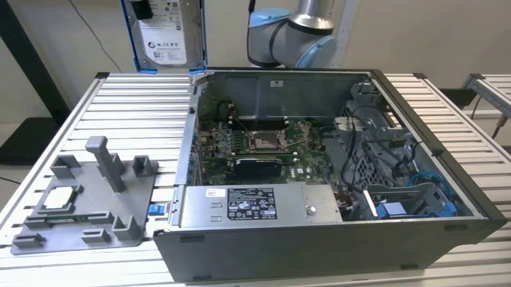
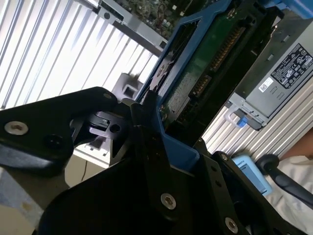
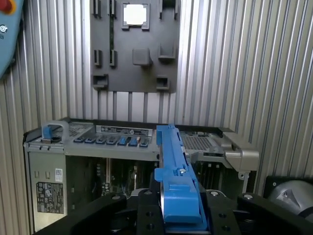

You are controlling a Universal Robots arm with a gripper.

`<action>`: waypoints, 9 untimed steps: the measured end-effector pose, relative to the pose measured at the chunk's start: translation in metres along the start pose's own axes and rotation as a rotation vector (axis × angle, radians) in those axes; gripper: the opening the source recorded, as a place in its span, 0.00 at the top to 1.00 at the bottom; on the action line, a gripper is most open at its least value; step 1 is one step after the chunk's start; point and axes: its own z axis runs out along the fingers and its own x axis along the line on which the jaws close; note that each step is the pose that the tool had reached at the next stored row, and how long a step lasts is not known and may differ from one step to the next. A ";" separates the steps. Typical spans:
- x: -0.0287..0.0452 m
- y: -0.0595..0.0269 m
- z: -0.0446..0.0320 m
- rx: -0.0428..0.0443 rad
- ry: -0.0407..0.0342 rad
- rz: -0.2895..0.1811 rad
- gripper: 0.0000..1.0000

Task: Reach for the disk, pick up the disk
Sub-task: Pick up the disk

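The disk [image 1: 164,36] hangs upright in the air above the back corner of the open computer case, on the exterior view's left. Its white label faces the camera and a blue bracket runs round its edges. In the first wrist view the disk [image 3: 176,166] shows edge-on as a blue strip, with my gripper [image 3: 178,196] shut on it from both sides. In the second wrist view my gripper [image 2: 166,142] clamps the blue bracket, and the green circuit-board side of the disk [image 2: 205,68] points away from the fingers.
The open computer case [image 1: 319,245] lies on a slatted metal table [image 1: 136,101], with its power supply [image 1: 255,206] at the front and a blue bay part [image 1: 415,206] inside. A grey fixture plate [image 1: 80,203] carrying a small square chip [image 1: 60,197] sits beside it.
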 end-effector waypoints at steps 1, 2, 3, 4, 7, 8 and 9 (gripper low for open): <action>0.0001 -0.0027 0.0003 -0.0001 0.0001 0.000 1.00; 0.0002 -0.0053 0.0006 -0.0002 0.0001 0.000 1.00; 0.0003 -0.0079 0.0010 -0.0002 0.0001 0.000 1.00; 0.0004 -0.0105 0.0013 -0.0002 0.0000 0.000 1.00; 0.0007 -0.0184 0.0023 -0.0004 0.0000 0.000 1.00; 0.0008 -0.0206 0.0026 -0.0004 0.0000 0.000 1.00; 0.0009 -0.0233 0.0030 -0.0004 0.0000 0.000 1.00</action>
